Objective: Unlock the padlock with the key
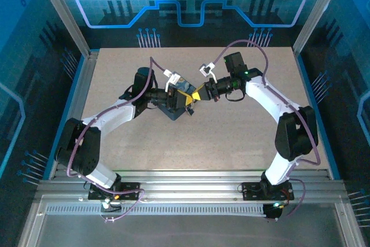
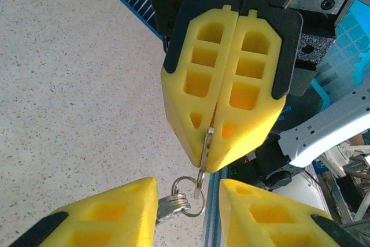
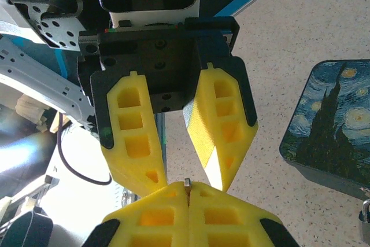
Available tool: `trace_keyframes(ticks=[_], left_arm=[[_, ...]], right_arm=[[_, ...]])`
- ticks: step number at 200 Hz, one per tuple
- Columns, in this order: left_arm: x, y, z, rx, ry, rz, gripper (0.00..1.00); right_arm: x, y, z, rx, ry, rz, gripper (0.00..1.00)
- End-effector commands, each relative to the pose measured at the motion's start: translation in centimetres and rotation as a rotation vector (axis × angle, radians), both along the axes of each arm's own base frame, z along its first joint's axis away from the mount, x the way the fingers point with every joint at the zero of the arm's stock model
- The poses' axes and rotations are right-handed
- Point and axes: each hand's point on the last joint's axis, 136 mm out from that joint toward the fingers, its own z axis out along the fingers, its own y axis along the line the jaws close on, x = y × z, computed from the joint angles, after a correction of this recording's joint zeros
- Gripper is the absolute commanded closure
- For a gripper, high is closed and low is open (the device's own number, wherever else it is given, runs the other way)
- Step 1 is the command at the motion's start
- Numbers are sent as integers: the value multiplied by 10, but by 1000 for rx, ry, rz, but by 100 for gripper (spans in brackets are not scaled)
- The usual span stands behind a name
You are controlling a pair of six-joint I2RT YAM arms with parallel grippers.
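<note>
My right gripper (image 3: pixel 188 192) is shut on the key (image 3: pixel 187 183), a thin silvery blade whose tip just shows above the pressed pads. In the left wrist view the key (image 2: pixel 206 150) hangs out of the right gripper (image 2: pixel 206 163), with its ring (image 2: pixel 188 196) and a small metal fob dangling. My left gripper (image 2: pixel 188 183) stands open around that ring, tip to tip with the right one, and its fingers (image 3: pixel 134 143) are spread. A small grey metal piece, probably the padlock (image 3: pixel 364 212), peeks in by the box. From above, both grippers (image 1: pixel 195 96) meet over the box.
The dark blue swirl-patterned box (image 3: pixel 329 122) lies on the speckled table (image 1: pixel 231 137), just beside and below the grippers (image 1: pixel 176 105). Aluminium frame rails (image 1: pixel 75 91) and blue panels border the table on all sides.
</note>
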Motion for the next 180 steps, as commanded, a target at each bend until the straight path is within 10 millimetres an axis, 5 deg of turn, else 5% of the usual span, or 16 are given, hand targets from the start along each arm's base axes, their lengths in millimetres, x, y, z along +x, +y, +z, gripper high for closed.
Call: trace_keyframes(ticks=[1,27,92,133,180], left_arm=[[-1,0,13,-16,-49,-30,67],[-2,0,13,-19,-50,-35,68],[-6,0,13,-29,-53,-54,87],[-5,2,12,-17,-54,-43,74],[-2,9,13,-12,-48,-25,75]], right_arm=[[-5,8,8,31,10,47,98],[-6,12,8,36,21,60,98],[-1,15,8,33,39,59,99],[-2,13,3,-1,41,55,99],[-3,11,-4,-28,47,53,99]])
